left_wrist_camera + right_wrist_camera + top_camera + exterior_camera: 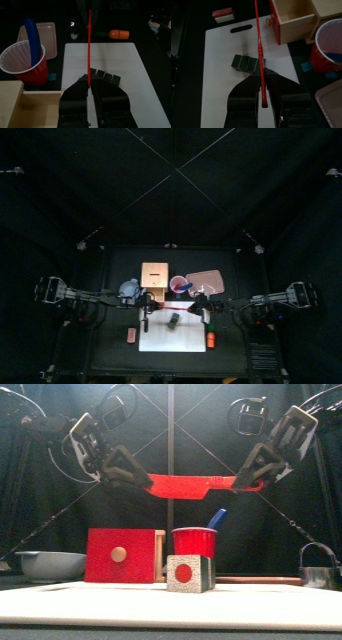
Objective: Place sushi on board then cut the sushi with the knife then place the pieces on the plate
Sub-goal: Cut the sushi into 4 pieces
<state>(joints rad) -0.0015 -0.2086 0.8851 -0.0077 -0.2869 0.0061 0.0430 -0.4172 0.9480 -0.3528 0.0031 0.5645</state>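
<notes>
A red toy knife [187, 484] hangs level above the white cutting board [254, 604], held at both ends. My left gripper [127, 476] is shut on one end and my right gripper [254, 479] on the other. Under the knife a short sushi roll [190, 572] of dark green blocks stands on the board, its white and red end facing front. In the left wrist view the knife [89, 45] runs edge-on over the roll [101, 76], between the shut jaws of the left gripper [89, 89]. The right wrist view shows the knife [258, 45] over the roll [245, 62].
Behind the board stand a wooden box with a red drawer front [118, 554], a red cup [197, 542] with a blue knife [217, 517], and the pink tray [206, 280]. A blue-grey bowl [51, 564] sits left, a metal cutter [318, 569] right. An orange toy [120, 34] lies beside the board.
</notes>
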